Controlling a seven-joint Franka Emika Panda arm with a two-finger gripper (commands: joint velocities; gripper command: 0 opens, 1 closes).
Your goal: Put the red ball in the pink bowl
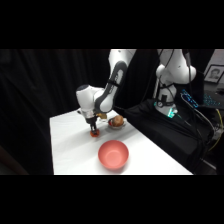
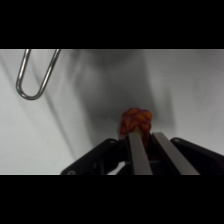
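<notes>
Pincer down at desk behind pink bowl, fingers narrowed around red ball. Grasp apparently made; lift and drop into bowl not yet done.

White Franka arm reaches from upper right, elbow bent, wrist pointing straight down over far part of white bench. Two-finger end effector low at bench surface, black linkage visible in wrist view, fingers close together, clamped on small glossy red-orange ball.
</notes>
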